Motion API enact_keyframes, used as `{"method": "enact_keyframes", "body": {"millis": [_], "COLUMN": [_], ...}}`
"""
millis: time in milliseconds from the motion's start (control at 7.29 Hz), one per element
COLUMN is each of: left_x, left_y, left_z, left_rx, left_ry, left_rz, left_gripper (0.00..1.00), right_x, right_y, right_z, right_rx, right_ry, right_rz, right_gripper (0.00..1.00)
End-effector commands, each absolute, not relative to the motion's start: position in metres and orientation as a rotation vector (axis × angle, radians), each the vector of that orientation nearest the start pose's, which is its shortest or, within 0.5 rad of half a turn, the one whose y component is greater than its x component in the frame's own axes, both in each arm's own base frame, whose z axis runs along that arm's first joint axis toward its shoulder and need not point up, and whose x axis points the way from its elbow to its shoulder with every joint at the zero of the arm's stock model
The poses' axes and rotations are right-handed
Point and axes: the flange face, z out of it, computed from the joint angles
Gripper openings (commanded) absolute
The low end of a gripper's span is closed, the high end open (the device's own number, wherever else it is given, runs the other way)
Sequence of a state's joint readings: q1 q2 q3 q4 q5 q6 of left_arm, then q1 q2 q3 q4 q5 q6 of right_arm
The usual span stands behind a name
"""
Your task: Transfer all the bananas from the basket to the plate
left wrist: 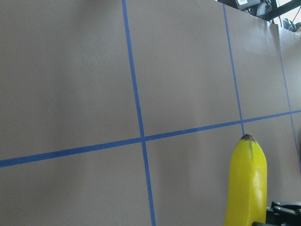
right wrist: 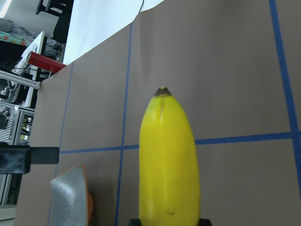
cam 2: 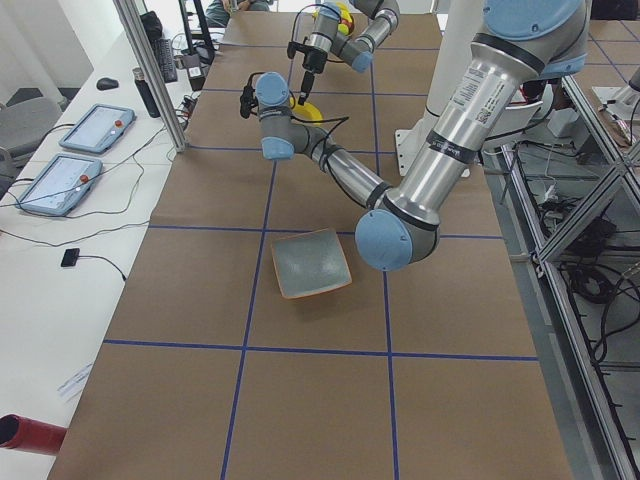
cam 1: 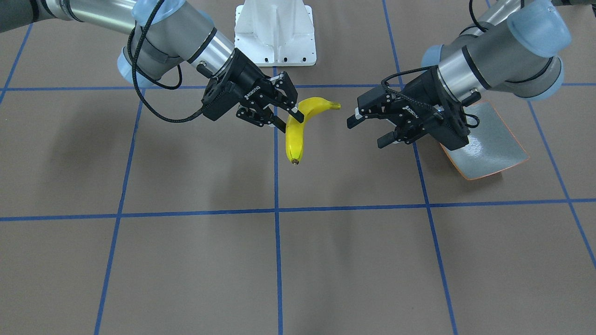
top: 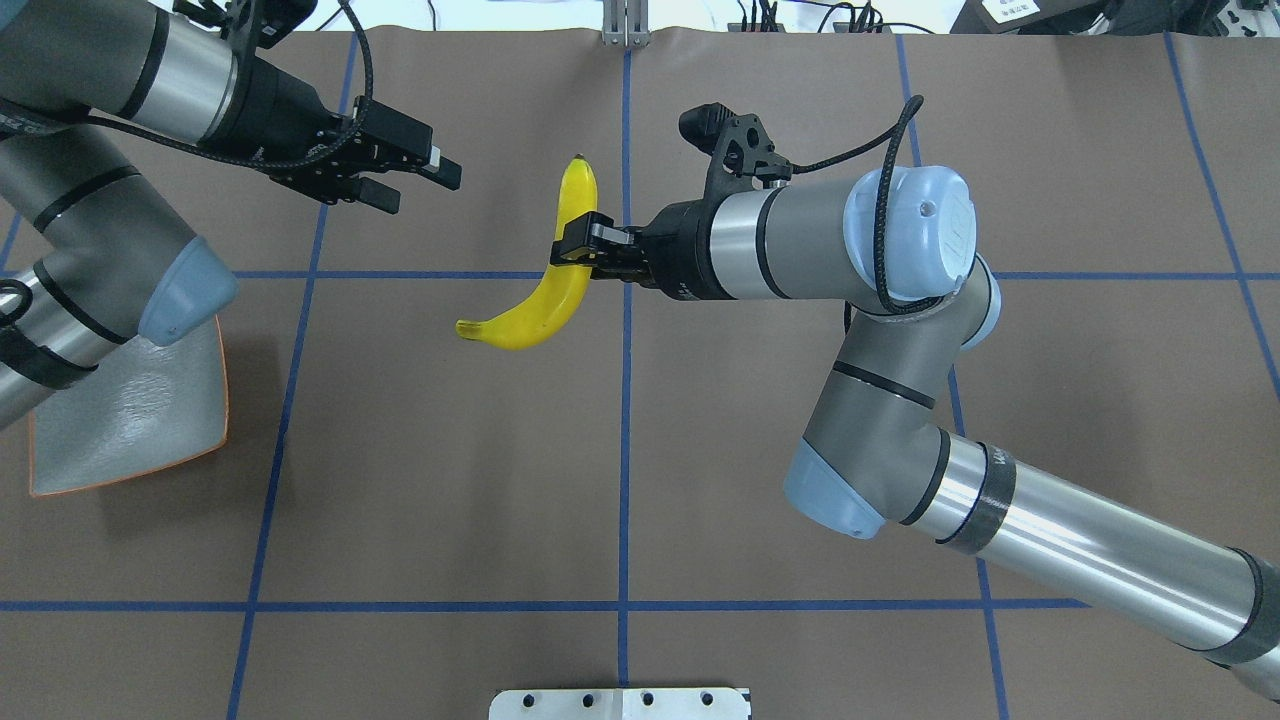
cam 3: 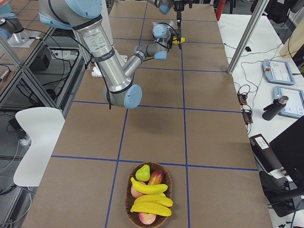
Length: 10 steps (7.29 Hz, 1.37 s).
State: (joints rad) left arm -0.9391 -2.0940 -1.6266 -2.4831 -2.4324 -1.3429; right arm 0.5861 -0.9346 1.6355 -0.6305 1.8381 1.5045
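Note:
One banana (cam 1: 295,139) hangs in the air over the middle of the table, my right gripper (cam 1: 289,120) shut on its middle; the same banana (top: 540,310) shows curved from above and fills the right wrist view (right wrist: 169,165). My left gripper (cam 1: 370,130) is open and empty, level with the banana and a short way from its stem end, also seen from above (top: 420,188). The grey-green plate (top: 130,420) with an orange rim lies bare under my left arm. Far off at the table's right end, the basket (cam 3: 128,199) holds three more bananas (cam 3: 151,205).
A pear (cam 3: 142,172) and reddish fruit (cam 3: 156,177) share the basket. The white robot base (cam 1: 274,32) stands at the table's robot side. Blue tape lines cross the brown table. A side table with tablets (cam 2: 95,127) runs along the operators' side.

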Motion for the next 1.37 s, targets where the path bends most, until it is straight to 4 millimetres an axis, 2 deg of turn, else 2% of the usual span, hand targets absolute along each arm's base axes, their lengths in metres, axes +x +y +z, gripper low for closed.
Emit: {"method": "enact_keyframes", "body": {"millis": [0,412,823,1235], "left_x": [0.337,0.357,0.357,0.374], "left_y": [-0.499,-0.481,-0.471,-0.451], "left_z": [0.215,0.239,0.236,0.234], "left_rx": [0.163,0.236,0.255,0.242], "left_ry": [1.605,1.717,1.754,1.787], "left_rz": [0.130,0.265,0.327,0.383], "left_gripper": [1.00,1.00,1.00,1.00], "right_x": [-0.479,-0.471,-0.468,-0.470], "right_y": [-0.444,-0.437,-0.432,-0.423], "right_z": [0.157,0.154,0.161,0.164], "right_rx": [0.371,0.382,0.374,0.355], "right_ry": [-1.708,-1.797,-1.830,-1.861], "right_rz": [0.150,0.131,0.094,0.041], "right_gripper": [0.00,0.00,0.00,0.00]}}
